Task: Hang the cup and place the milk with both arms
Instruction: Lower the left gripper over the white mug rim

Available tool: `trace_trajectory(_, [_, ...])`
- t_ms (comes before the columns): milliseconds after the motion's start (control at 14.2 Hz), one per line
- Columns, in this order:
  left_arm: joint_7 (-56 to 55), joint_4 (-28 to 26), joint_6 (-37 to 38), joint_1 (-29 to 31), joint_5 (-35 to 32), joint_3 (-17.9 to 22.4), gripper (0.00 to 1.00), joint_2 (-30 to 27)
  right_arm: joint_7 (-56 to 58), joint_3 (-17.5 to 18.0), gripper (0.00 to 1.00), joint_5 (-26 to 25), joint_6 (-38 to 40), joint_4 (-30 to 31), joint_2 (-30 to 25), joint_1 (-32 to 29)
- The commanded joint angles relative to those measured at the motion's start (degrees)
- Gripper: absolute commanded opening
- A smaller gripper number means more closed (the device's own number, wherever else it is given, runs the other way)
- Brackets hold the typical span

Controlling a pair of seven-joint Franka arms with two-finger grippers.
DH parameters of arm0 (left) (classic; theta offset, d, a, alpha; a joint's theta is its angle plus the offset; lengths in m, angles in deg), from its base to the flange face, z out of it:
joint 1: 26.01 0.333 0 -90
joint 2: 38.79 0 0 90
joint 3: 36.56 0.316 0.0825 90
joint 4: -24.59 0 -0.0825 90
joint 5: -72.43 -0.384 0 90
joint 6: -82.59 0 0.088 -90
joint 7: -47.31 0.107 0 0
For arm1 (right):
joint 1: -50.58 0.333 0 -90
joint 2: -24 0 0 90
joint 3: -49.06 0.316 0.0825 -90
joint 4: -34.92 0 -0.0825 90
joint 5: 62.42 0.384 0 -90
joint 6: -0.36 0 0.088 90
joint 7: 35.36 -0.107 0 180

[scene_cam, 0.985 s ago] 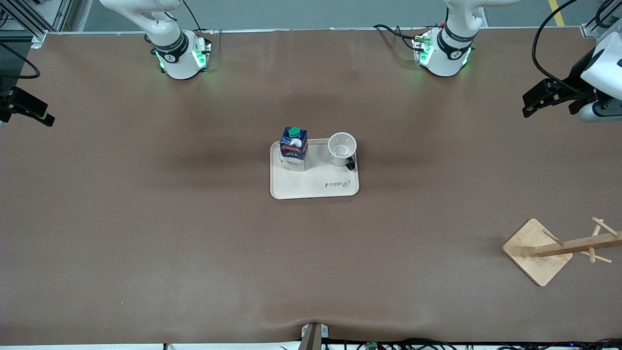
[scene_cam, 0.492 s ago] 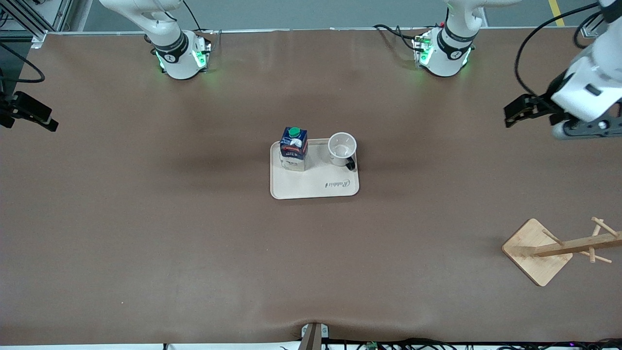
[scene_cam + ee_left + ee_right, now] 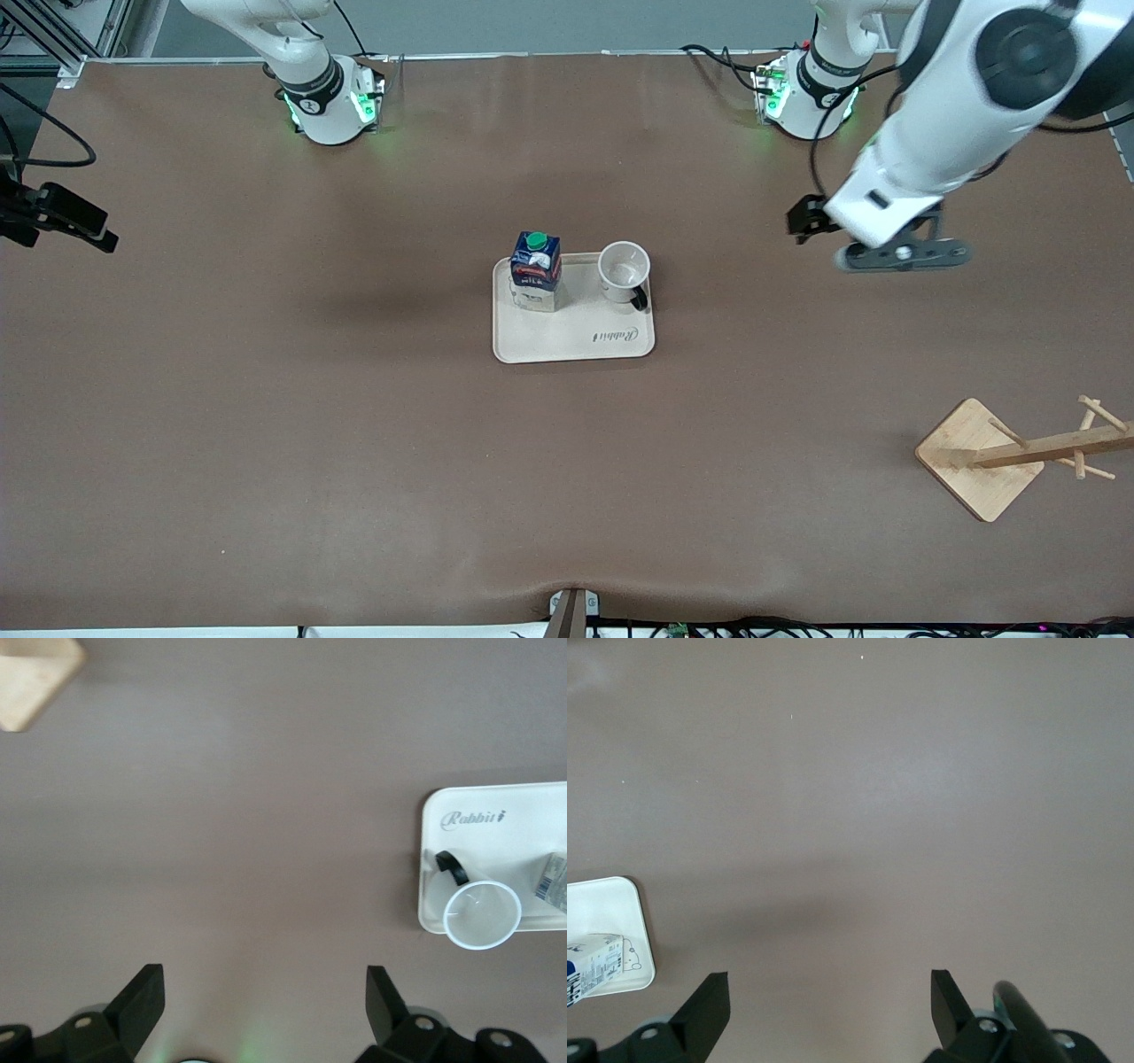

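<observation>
White cup (image 3: 624, 266) stands beside the milk (image 3: 536, 268) on your tray (image 3: 576, 341); the left gripper (image 3: 811, 215), wide and empty, hovers over bare counter (image 3: 354, 443) toward the left arm's end, much closer than the wide, empty right gripper (image 3: 66, 221).

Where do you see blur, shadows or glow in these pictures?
Front view: green glow at both arm bases, soft dark shadows on the table around the tray. Left wrist view: the open left gripper looks soft, and a faint green sheen lies on the table below it. Right wrist view: a broad shadow band crosses the table above the open right gripper.
</observation>
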Motion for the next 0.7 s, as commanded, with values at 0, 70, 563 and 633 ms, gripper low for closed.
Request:
trace_trajectory(0, [-3.51, -7.50, -7.23, 0.19, 1.05, -3.02, 1.00, -0.92, -0.24, 0.15, 1.00, -0.13, 0.62, -0.53, 1.04, 0.39])
trace_trajectory(70, [-5.00, -9.52, -9.86, 0.28, 1.06, -4.51, 1.00, -0.83, -0.24, 0.15, 1.00, -0.13, 0.80, -0.45, 1.04, 1.44])
trace_trajectory(563, [-30.64, -16.74, -25.59, -3.22, -1.13, -12.17, 1.00, 7.15, -0.16, 0.06, 1.00, -0.92, 7.81, -0.36, 4.11, 3.03])
trace_trajectory(633, [-34.33, -17.44, -28.05, -4.28, -2.01, -12.17, 0.96, 8.82, -0.15, 0.06, 1.00, -0.92, 8.79, -0.36, 4.81, 2.94])
